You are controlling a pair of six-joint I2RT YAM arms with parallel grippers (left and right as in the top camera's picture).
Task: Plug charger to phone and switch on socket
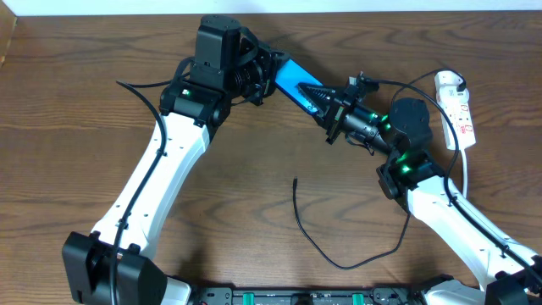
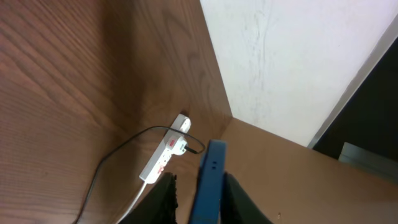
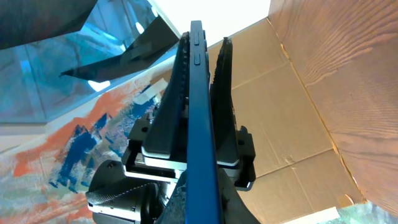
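Two grippers met at the phone [image 1: 292, 80], which hung above the table [image 1: 237, 212] towards its far edge, screen a bright cyan. The left gripper [image 1: 258, 74] was closing around one end of it. In the left wrist view the phone [image 2: 208, 180] stood edge-on between the dark fingers [image 2: 166, 199]. The right gripper [image 1: 326, 103] sat at the phone's other end, fingers overlapping the blue. Whether they were pressing on it or spread around it, I could not tell. The right wrist view showed only the phone's thin edge [image 3: 199, 124] running up the middle.

Down in the centre lay open wood, and on it the charger [image 1: 295, 196], its loose tip pointing toward the far side, well apart from the phone. The cable looped toward the near edge and back up under the right arm.

The socket [image 1: 460, 108] lay by the right edge of the table, with its white cord trailing down beside it. The left wrist view showed the socket [image 2: 163, 160] near the corner where the table met a pale wall.
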